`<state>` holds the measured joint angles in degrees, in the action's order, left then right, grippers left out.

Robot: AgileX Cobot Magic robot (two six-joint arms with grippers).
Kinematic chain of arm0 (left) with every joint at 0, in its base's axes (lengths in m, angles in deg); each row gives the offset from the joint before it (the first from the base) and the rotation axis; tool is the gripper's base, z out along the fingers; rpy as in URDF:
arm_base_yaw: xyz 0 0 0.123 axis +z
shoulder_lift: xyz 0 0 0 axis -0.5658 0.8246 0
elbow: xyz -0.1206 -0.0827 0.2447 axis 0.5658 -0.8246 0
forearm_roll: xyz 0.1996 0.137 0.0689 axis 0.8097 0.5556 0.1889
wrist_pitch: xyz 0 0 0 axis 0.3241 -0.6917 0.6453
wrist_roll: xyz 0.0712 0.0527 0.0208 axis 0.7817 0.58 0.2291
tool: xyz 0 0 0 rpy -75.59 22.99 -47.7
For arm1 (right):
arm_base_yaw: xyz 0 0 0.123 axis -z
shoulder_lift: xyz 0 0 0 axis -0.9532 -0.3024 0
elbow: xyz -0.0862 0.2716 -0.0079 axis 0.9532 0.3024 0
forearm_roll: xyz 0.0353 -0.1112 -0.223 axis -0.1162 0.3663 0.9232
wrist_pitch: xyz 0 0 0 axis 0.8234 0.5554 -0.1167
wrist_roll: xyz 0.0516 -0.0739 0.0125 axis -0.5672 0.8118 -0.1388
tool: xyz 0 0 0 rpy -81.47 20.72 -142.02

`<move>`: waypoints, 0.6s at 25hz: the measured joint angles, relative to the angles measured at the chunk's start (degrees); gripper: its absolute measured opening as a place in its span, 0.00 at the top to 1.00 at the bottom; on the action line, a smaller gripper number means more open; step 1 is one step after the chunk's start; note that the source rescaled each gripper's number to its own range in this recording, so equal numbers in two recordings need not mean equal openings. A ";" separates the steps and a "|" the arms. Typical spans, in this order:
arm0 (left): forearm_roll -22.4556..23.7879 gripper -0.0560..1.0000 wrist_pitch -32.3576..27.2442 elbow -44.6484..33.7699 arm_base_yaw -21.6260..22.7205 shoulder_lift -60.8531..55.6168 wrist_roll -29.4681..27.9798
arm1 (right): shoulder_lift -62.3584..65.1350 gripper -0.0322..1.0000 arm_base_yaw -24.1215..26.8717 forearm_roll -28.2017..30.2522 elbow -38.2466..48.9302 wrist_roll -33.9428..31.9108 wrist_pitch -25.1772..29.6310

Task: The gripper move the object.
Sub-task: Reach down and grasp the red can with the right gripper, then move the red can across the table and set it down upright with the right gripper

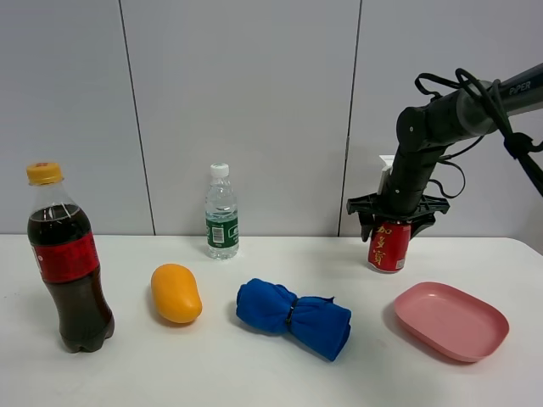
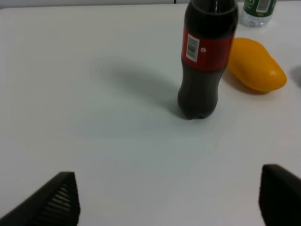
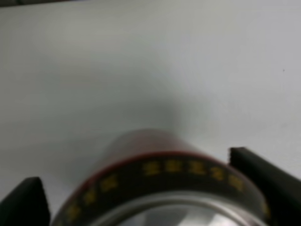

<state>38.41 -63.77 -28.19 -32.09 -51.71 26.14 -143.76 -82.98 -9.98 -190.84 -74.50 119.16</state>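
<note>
So the white counter (image 1: 127,373) is carrying all of it, and I'm using the pink dish (image 1: 450,320) as my reference point for everything.

The right arm (image 1: 424,136) is reaching in from over the dish's far side and bending straight down. The cola bottle (image 1: 68,263) is standing at the opposite end of the counter from the dish, well apart from it. The blue cloth (image 1: 293,315) is lying near the dish on that same side.

The bit that matters is the red can (image 1: 389,250). It's standing upright on the counter just behind the dish, off its cloth-side end, with its long axis pointing straight up. The right gripper (image 1: 391,224) is sitting directly on top of it, so the can is right below the gripper and not off to any side.

In the right wrist view the black fingers (image 3: 263,176) are flanking the can's rim, one on each side. I honestly can't tell whether they're squeezing it or just bracketing it.

The left gripper (image 2: 164,197) is hanging with its jaws spread wide and nothing between them, way over by the cola bottle and far from the dish.

I'm guessing the right arm is the only one in play here, and the move is looking like a lift along the can's own axis.
</note>
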 joint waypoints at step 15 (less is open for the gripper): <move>0.00 0.00 0.00 0.00 0.00 0.00 0.00 | 10.97 0.97 -0.26 -8.46 0.18 8.71 4.45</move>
<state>38.41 -63.77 -28.19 -32.09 -51.71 26.14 -132.78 -83.24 -18.43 -190.66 -65.79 123.62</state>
